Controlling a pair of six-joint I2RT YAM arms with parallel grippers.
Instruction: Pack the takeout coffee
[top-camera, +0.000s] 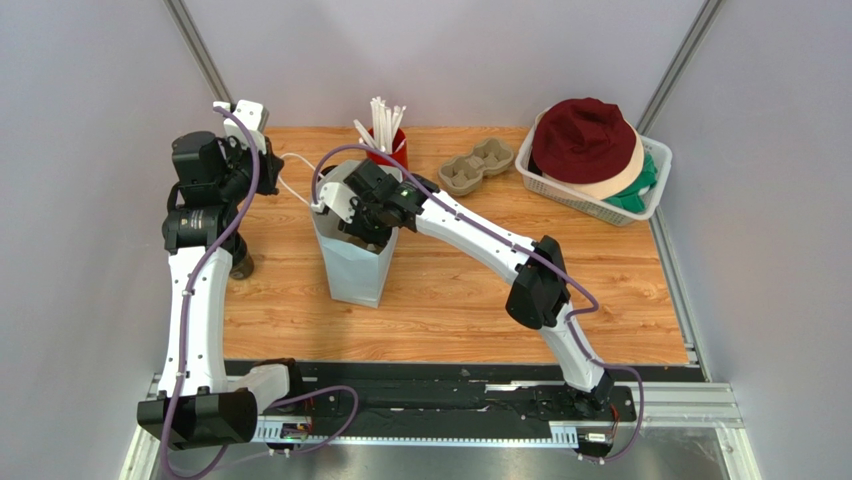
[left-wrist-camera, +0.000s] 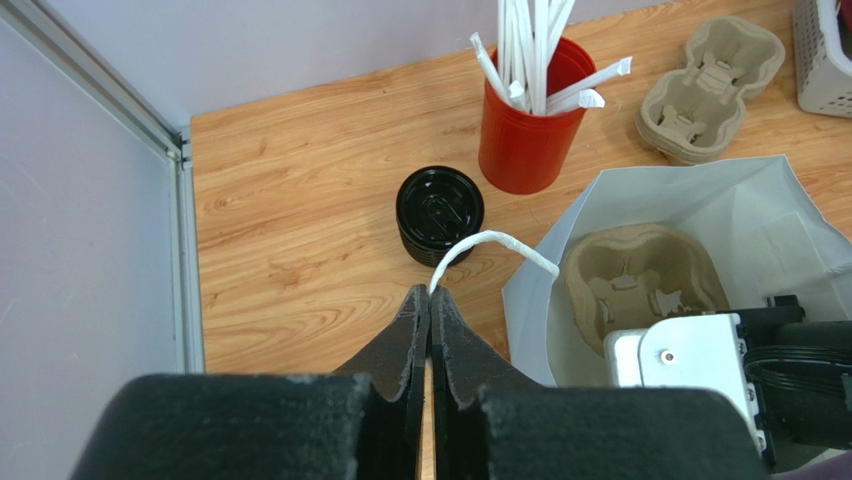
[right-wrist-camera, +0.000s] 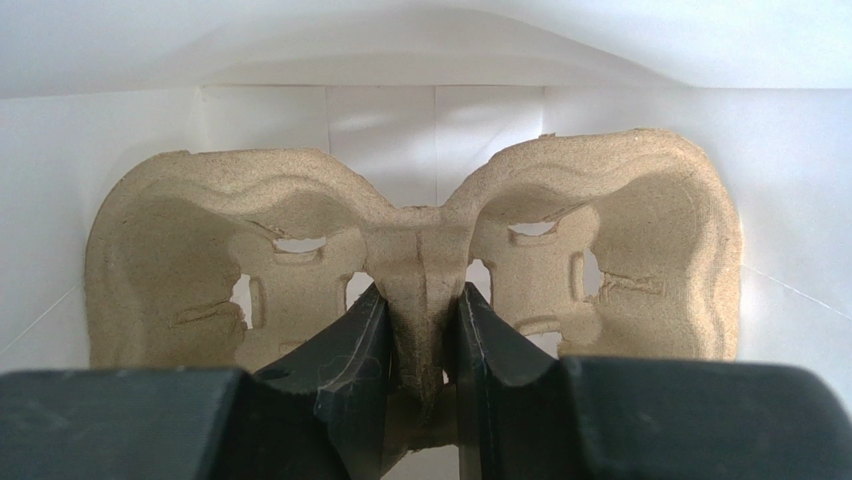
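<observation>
Packing so far: the cardboard cup carrier (right-wrist-camera: 610, 250) is sitting down inside the white paper bag (top-camera: 350, 280), its wells showing nothing in them.
Inside the bag: the right gripper (right-wrist-camera: 420, 300) is reaching in from above, its jaws clenching the carrier's middle ridge; whether the carrier is resting on the bottom I cannot tell.
At the mouth: the left gripper (left-wrist-camera: 430, 295) is pinching the bag's white cord handle (left-wrist-camera: 490, 240), jaws squeezed tight on it, and is pulling that side of the opening outward.
Coffee: the coffee cup (top-camera: 241, 266) is standing on the table (top-camera: 450, 300) outside the bag, close by the left arm and apart from both grippers. The arm is half hiding it from above, so I am only taking it for the cup from its dark top.
Nearby: a black round piece (left-wrist-camera: 440, 213) is sitting near the handle and the red cup of straws (left-wrist-camera: 528, 130).
Done: the bag is standing open and the carrier is going in.
Left to do: by my reading, the main part is waiting. The right gripper is needing to let the carrier go, then the coffee cup is needing to be lifted and seated in a well.
</observation>
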